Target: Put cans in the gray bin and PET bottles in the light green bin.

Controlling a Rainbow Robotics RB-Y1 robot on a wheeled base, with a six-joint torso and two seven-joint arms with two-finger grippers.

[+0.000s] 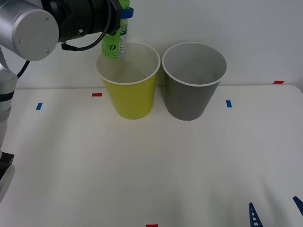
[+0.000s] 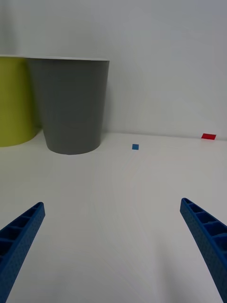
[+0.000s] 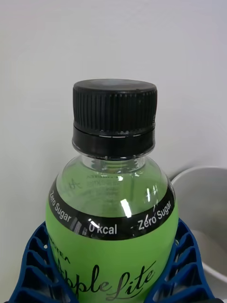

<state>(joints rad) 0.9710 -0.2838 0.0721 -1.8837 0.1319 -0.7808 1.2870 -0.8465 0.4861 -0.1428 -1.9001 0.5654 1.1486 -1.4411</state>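
Note:
My left gripper (image 1: 121, 13) is shut on the PET bottle (image 1: 114, 45), a small clear bottle with a bright green label. It holds it in the air over the back-left rim of the light green bin (image 1: 132, 97). In the left wrist view the bottle (image 3: 113, 213) with its black cap sits between the blue fingers (image 3: 33, 265). The gray bin (image 1: 191, 94) stands just right of the light green one, nearly touching it. My right gripper (image 1: 276, 213) is open and empty low at the table's front right, facing the gray bin (image 2: 71, 109) and the light green bin (image 2: 14, 104). No cans are in view.
Both bins stand at the back of a white table (image 1: 151, 165), close to a white wall. Small tape marks lie on the table: red (image 1: 96, 94) and blue (image 1: 39, 106) at the left, blue (image 1: 228, 103) and red (image 1: 278, 82) at the right.

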